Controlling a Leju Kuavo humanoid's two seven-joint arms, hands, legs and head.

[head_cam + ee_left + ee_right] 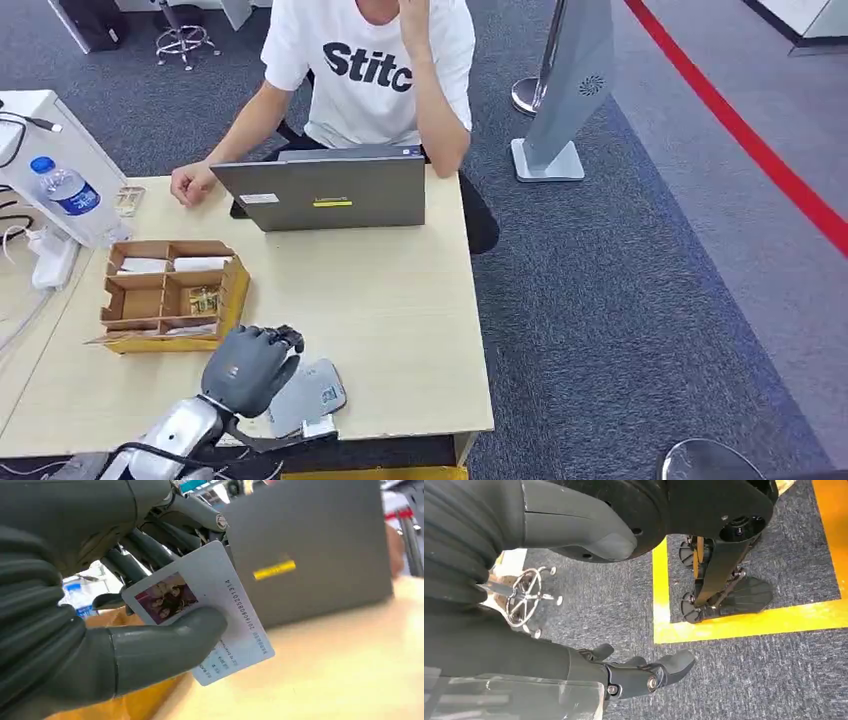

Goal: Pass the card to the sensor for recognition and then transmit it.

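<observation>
The left hand point(247, 368) pinches the photo ID card point(210, 607) between thumb and fingers, just above the grey sensor pad point(310, 392) at the bench's point(380, 330) near edge. Best lowered flat, grip steady. The right hand point(634, 672) hangs empty, fingers loosely apart.

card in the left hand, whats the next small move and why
Probably lower the card onto the grey reader at the table's near edge: the left hand already pinches it right beside the reader, so a short dip should do.
</observation>
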